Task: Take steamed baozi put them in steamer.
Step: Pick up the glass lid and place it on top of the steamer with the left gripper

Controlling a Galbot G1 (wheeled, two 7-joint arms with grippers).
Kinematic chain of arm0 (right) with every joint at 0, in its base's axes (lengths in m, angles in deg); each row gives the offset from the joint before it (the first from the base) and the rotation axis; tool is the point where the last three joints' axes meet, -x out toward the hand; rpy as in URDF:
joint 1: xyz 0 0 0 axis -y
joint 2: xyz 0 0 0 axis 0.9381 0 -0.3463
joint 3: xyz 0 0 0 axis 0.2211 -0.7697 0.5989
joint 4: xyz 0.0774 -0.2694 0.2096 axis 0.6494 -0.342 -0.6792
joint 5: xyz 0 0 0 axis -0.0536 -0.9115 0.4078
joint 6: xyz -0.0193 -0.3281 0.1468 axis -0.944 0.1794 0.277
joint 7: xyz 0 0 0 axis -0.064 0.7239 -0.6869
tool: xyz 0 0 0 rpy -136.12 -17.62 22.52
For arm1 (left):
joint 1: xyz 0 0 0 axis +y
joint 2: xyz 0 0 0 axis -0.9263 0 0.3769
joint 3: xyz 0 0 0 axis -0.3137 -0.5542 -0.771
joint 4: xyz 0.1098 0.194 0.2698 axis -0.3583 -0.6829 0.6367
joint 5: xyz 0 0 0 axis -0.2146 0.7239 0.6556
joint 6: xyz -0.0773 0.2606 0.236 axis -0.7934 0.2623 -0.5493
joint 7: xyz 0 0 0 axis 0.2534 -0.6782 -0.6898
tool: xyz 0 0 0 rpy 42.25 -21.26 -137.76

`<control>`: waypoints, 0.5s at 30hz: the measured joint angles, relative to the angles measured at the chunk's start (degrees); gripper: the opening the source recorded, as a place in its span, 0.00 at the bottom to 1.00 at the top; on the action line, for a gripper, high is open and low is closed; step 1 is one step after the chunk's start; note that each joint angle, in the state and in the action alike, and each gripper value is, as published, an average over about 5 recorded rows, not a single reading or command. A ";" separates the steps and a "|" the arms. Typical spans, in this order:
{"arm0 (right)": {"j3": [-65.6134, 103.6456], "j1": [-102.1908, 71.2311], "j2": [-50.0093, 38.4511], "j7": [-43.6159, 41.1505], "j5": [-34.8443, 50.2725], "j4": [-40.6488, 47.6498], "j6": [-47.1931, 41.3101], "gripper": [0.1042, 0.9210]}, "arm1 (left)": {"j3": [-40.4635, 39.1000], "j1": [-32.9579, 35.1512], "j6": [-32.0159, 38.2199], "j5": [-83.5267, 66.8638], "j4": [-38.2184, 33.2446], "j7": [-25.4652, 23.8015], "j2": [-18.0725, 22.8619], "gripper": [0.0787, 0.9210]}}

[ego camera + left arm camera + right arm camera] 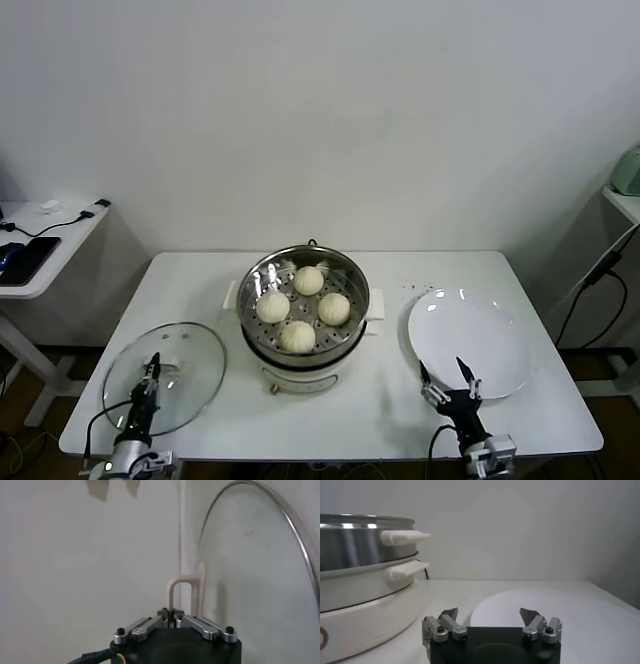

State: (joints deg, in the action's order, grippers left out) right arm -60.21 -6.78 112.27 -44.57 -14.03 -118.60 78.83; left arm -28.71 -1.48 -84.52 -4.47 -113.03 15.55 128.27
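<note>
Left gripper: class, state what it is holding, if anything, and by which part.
The left gripper is shut on the glass lid, pinching its white handle. The right gripper holds nothing.

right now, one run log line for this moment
buns: four in steamer | left gripper: shut on lid handle | right gripper: open by plate

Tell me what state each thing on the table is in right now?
Buns: all four in the steamer.
Steamer: uncovered, mid-table.
Lid: off, flat on the table left of the steamer.
Plate: empty, right of the steamer.
Left pincer: shut on the lid handle.
Right pincer: open, holding nothing, at the plate's near edge.
</note>
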 measured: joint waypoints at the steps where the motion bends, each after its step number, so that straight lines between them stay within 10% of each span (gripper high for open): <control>1: 0.00 -0.11 0.04 -0.03 -0.09 -0.11 0.02 0.88 | 0.14 0.30 -0.17 -0.31 -0.83 -0.32 -0.06 0.06; 15: 0.80 -2.20 -0.54 1.91 -3.71 -3.22 -2.59 0.88 | 4.35 5.91 -6.18 -10.39 -19.90 -10.34 -5.15 0.06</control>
State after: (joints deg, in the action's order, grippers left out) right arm -59.41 -8.98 111.73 -42.66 -17.74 -121.82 76.24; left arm -24.35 4.44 -90.70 -14.86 -132.93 5.21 123.11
